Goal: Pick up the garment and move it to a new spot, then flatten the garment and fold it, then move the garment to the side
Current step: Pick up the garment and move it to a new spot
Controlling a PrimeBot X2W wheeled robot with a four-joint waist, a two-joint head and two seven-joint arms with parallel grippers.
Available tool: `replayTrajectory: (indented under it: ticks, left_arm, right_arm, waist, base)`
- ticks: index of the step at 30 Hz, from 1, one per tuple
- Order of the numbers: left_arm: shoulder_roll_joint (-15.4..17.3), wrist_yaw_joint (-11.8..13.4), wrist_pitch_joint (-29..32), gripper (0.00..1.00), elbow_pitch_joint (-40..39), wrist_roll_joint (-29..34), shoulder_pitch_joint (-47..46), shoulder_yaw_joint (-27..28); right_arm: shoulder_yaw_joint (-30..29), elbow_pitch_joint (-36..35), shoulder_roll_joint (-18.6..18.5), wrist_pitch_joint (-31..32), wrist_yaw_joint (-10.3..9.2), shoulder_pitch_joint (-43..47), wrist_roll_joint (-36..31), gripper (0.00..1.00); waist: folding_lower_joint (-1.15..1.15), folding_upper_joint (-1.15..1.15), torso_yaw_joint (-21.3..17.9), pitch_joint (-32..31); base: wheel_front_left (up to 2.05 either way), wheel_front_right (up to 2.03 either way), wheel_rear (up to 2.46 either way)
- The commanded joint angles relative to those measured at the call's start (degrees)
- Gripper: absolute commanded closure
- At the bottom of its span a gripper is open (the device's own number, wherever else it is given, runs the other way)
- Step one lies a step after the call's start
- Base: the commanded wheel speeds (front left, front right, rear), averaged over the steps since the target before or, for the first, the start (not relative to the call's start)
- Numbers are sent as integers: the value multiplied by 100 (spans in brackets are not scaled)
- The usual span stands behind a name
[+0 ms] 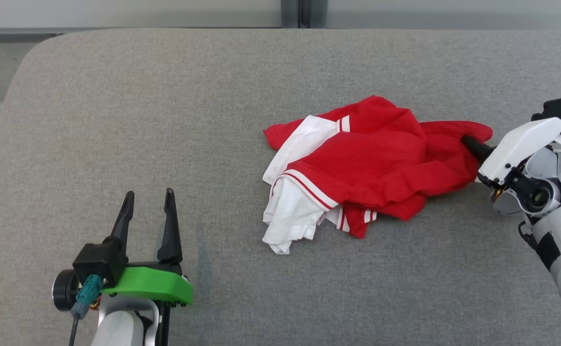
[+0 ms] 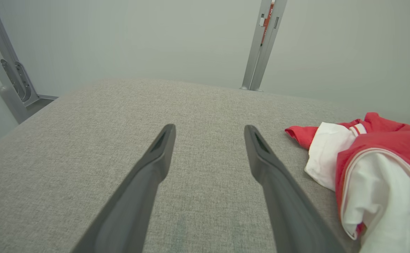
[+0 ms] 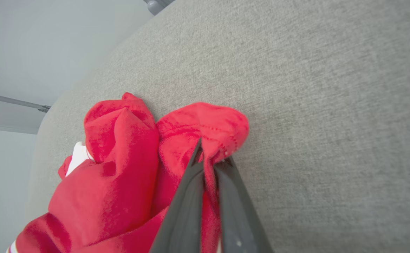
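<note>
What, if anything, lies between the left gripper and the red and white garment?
Nothing visible: only bare grey upholstered surface separates the open left gripper from the red and white garment. The right gripper is shut on its red fold.

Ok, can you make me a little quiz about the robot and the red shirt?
1. True or false: the right pincer is shut on the garment.
2. Which pincer stands open, touching nothing? A) left pincer B) right pincer
3. Fill in: the garment lies crumpled on a ___ fabric surface.
Key: 1 true; 2 A; 3 grey.
</note>
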Motion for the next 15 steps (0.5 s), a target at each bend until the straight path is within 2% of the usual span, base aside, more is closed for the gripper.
replayTrajectory:
  ticks: [1, 9, 15]
  left_arm:
    - [11, -36, -14, 0, 37, 26, 108, 53]
    - [11, -136, -14, 0, 228, 104, 483, 165]
    - [15, -192, -14, 0, 258, 142, 624, 231]
  right_arm:
    - [46, -177, -18, -197, 2, 225, 83, 100]
    - [235, -1354, -138, -1072, 2, 1452, 526, 100]
    - [107, -1995, -307, -1750, 2, 2445, 760, 100]
  waist:
    - [0, 0, -251, -374]
    - [0, 0, -705, -1025]
    - [0, 0, -839, -1175]
  base:
    - [0, 0, 0]
    - [0, 0, 0]
    - [0, 0, 0]
